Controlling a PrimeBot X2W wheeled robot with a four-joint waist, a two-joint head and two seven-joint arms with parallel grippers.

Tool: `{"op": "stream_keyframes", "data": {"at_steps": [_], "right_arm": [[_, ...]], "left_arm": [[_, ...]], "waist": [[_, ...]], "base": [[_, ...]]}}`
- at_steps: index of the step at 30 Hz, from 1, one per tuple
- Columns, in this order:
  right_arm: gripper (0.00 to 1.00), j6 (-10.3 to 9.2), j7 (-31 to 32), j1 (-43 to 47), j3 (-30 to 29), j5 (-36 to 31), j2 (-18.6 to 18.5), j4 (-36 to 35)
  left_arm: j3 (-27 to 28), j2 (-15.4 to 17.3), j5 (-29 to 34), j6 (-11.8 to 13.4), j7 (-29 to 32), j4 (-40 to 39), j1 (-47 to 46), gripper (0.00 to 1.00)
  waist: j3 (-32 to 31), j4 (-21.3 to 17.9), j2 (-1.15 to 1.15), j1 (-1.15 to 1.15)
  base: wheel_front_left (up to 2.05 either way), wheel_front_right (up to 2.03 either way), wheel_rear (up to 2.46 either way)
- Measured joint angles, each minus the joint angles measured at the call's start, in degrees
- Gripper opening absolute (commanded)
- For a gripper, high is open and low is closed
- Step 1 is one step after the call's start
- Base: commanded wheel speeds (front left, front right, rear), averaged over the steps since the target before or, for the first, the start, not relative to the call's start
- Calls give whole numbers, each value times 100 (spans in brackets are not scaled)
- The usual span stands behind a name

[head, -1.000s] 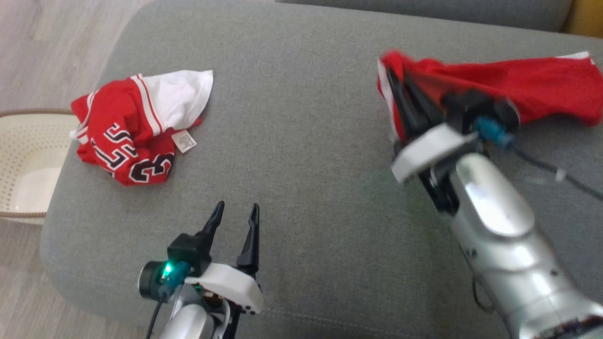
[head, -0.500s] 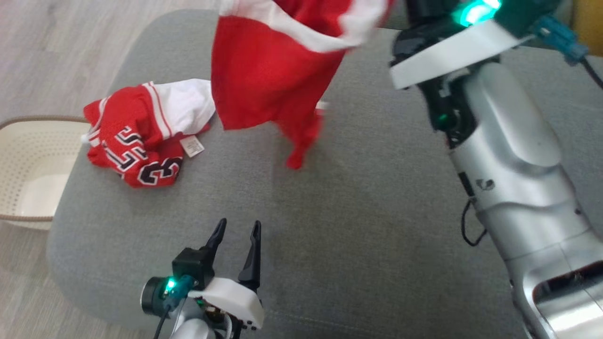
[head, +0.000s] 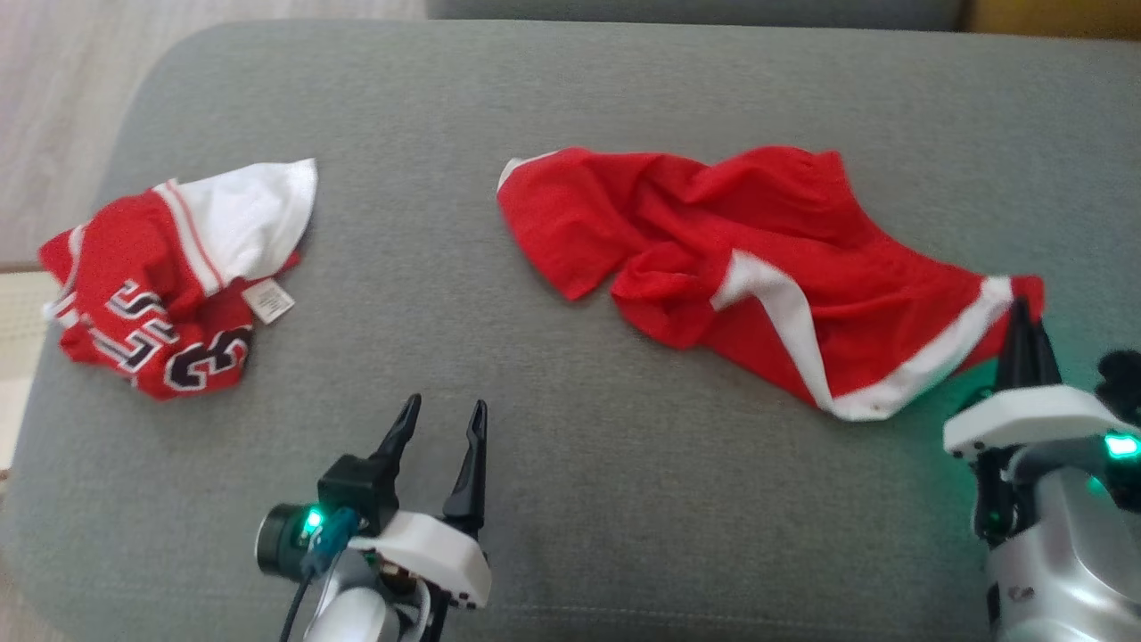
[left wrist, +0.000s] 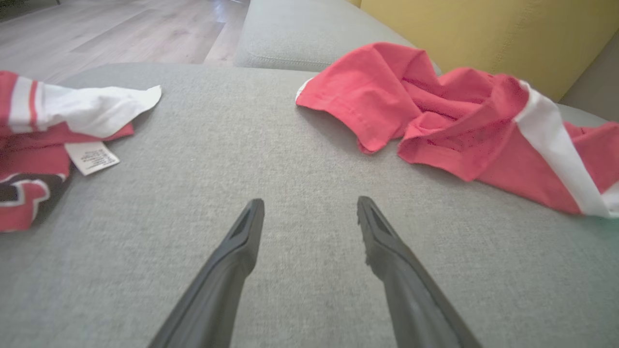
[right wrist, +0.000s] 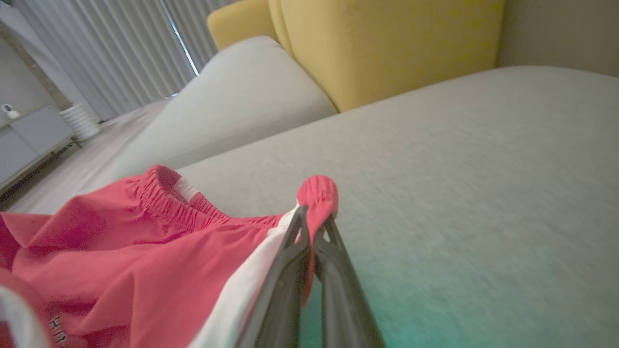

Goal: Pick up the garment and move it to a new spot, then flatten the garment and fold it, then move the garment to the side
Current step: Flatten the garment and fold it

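Observation:
Red shorts with white stripes lie crumpled across the middle and right of the grey sofa cushion. My right gripper is shut on their near right corner; in the right wrist view the fingers pinch a bunched red fold of the shorts just above the cushion. The shorts also lie up and to the right of my left gripper. My left gripper stands open over bare cushion near the front edge, nothing between its fingers.
A crumpled red and white jersey with numbers lies at the cushion's left, a white label beside it. Wooden floor runs past the left edge. A yellow cushion and another grey cushion stand behind.
The right arm swung the shorts up and leftward through the air, then laid them down across the middle of the cushion. The head camera shifted. The left gripper stayed put.

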Motion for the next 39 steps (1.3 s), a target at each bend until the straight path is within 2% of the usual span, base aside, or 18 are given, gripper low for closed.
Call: {"op": "stream_keyframes", "data": {"at_steps": [1,7,11,16,18,21,27,34,39], "right_arm": [[100,0,1,19,-144,-84,18,36],[100,0,0,23,-522,-555,77,-204],[100,0,0,48,-269,-715,78,-728],[100,0,0,325,164,-703,80,-1316],[100,0,0,430,272,-587,80,-1399],[100,0,0,469,415,-455,81,-1435],[100,0,0,461,546,-370,85,-1517],[100,0,0,374,670,-223,86,-1591],[100,0,0,375,681,-215,86,-1596]], "left_arm": [[3,0,26,-29,0,1,-31,100],[-8,-1,42,-100,0,1,-108,100],[-82,2,-14,-197,-1,-123,-119,100],[-658,7,-393,-601,-1,-326,-475,100],[-991,2,-692,-804,-1,-332,-671,100],[-1506,2,-1272,-954,-1,-77,-935,100],[-1829,8,-1749,-1001,0,302,-1227,100],[-1686,8,-1911,-983,0,394,-1469,100],[-1627,7,-1916,-938,-1,414,-1518,100]], "waist": [[9,-49,0,0],[-8,-247,0,0],[-34,-402,0,0],[9,-651,0,0],[51,-755,0,0],[145,-994,0,0],[292,-1370,0,0],[472,-1708,0,0],[567,-1811,0,0]], "base": [[0,0,0],[0,0,0],[0,0,0],[0,0,0],[0,0,0],[0,0,0],[0,0,0],[0,0,0],[0,0,0]]}}
